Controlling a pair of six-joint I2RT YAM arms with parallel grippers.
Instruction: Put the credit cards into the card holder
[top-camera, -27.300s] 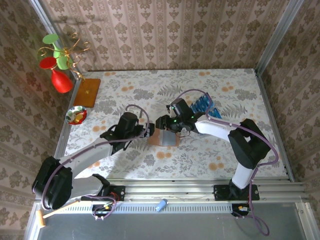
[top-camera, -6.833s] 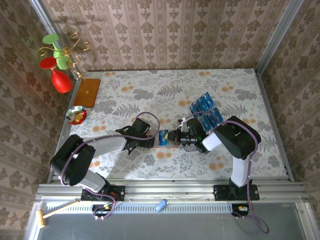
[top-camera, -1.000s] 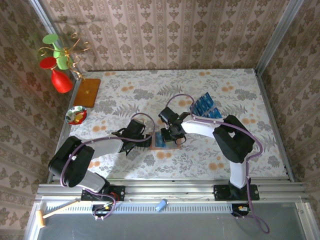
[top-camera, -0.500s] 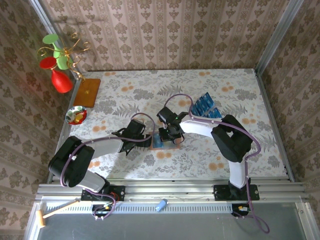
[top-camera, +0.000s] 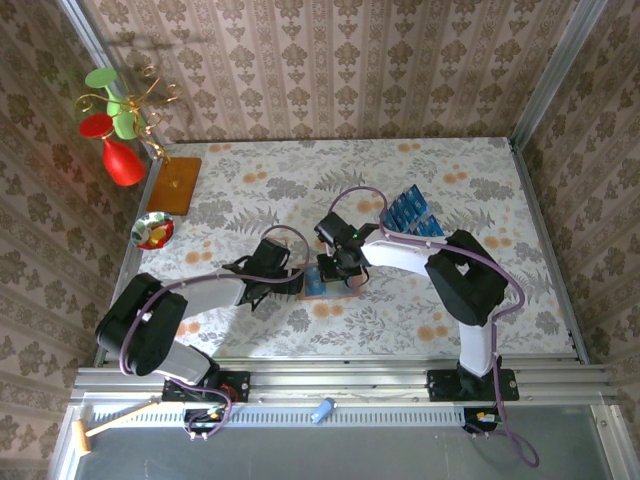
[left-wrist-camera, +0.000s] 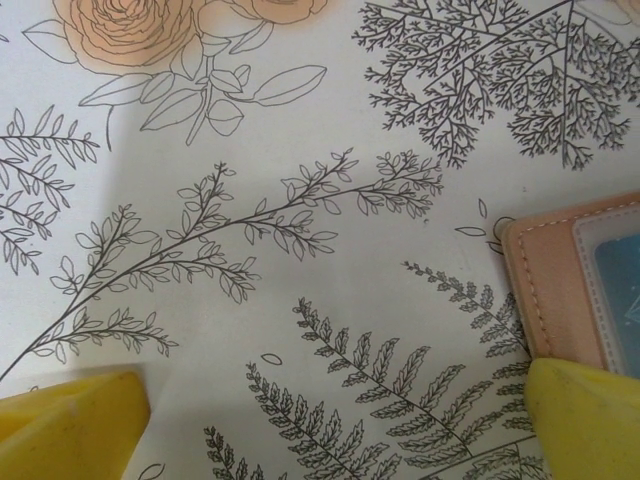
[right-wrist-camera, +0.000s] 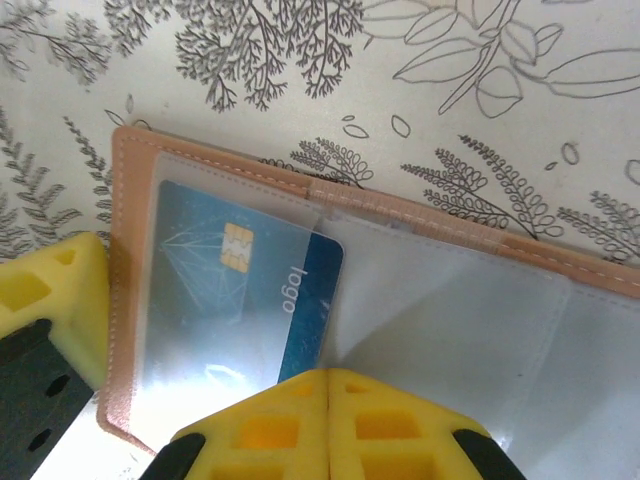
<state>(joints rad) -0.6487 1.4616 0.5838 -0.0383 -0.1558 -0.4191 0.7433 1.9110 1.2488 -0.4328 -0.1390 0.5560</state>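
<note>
Right gripper (right-wrist-camera: 330, 405), fingers pressed together, sits at the exposed edge of the card (right-wrist-camera: 240, 280), which is almost fully inside the left pocket of the holder (right-wrist-camera: 122, 200) at mid-table (top-camera: 480, 180). Left gripper (left-wrist-camera: 325, 430), spread wide, pins the holder's left edge. If that hold slips, the holder may slide and the card jam or buckle.

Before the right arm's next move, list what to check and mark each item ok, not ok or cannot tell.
1. Card holder lies open: ok.
2. Left gripper, jaws open, touching the holder's corner: ok.
3. Blue card fully inside the clear pocket: not ok, one end sticks out.
4. Right gripper, jaws shut, at the card's near edge: ok.
5. Its jaws actually pressing on the card: cannot tell.
6. Spare cards lying apart from the holder: ok.
</note>
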